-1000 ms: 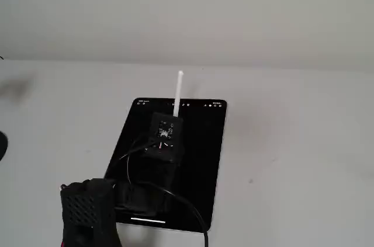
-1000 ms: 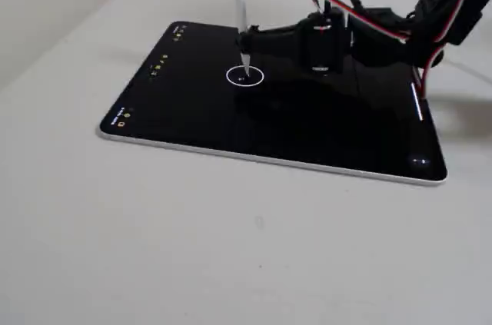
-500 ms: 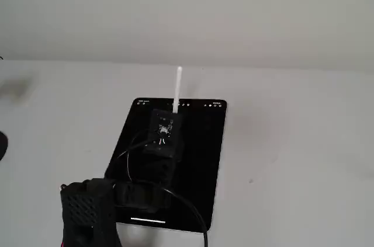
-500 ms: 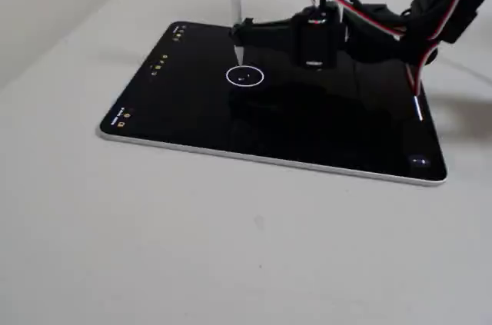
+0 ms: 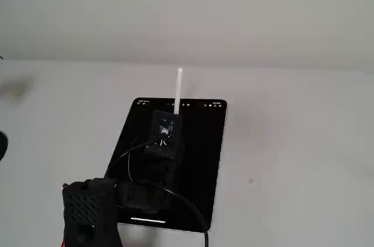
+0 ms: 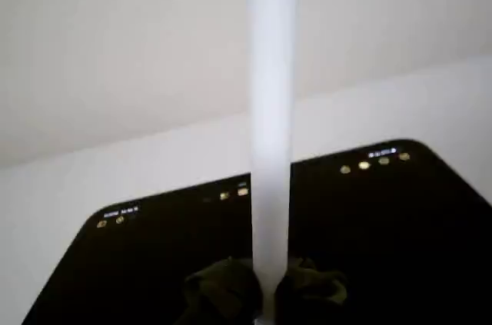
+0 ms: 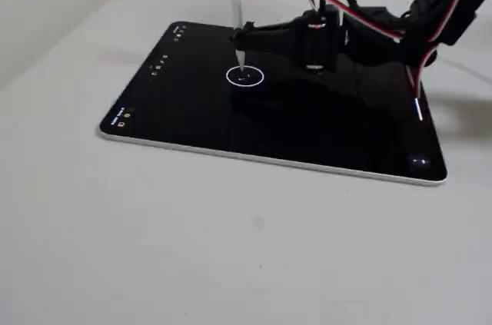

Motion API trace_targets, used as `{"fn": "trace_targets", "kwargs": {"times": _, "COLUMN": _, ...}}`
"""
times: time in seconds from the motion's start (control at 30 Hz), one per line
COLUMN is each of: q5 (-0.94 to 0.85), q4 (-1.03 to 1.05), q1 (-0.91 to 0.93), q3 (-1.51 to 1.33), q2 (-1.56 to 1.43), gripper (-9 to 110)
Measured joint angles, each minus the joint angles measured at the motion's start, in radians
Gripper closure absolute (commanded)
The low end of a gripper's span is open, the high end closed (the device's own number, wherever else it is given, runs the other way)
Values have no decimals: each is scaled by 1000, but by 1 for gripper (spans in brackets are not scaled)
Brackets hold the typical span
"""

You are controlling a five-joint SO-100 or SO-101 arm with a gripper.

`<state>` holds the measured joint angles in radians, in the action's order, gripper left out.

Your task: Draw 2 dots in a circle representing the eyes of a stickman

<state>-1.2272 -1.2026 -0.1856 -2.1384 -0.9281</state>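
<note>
dots cannot be made out as two separate specks; inside the circle (image 7: 245, 76), a small thin white outline ring on the black screen, only a faint pale mark shows just beside the pen tip in a fixed view. the circle sits on the flat black rectangular tablet (image 7: 192, 110), nearer the tablet's toolbar end than its opposite end, and the tablet lies flat on the pale grey surface (image 7: 231, 248), roughly midway between its side edges and well in from its near edge in that view. the end effector (image 7: 244, 33), black with red and white wires behind it, is clenched on a slim white cylindrical stylus (image 7: 235, 2), which stands nearly upright with its tip down inside the ring, touching or just above the glass; which of the two cannot be told. in the wrist view the stylus (image 6: 270, 110) rises as a blurred white bar between the two dark fingertips (image 6: 223, 294), with the tablet (image 6: 384, 225) and its small toolbar icons beyond. in the other fixed view the arm covers the ring, and the stylus (image 5: 179, 86) pokes up past the tablet's (image 5: 204, 159) far end.
</note>
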Motion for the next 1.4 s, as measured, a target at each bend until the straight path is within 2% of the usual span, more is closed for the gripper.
{"fn": "trace_targets", "kwargs": {"times": 0.83, "q5": -12, "q4": -3, "q1": 8, "q3": 11, "q2": 21, "gripper": 102}}
{"fn": "trace_targets", "kwargs": {"times": 1.23, "q5": 236, "q4": 107, "q1": 71, "q3": -3, "q2": -152, "gripper": 102}}
{"fn": "trace_targets", "kwargs": {"times": 1.4, "q5": 483, "q4": 370, "q1": 112, "q3": -21, "q2": -413, "gripper": 102}}
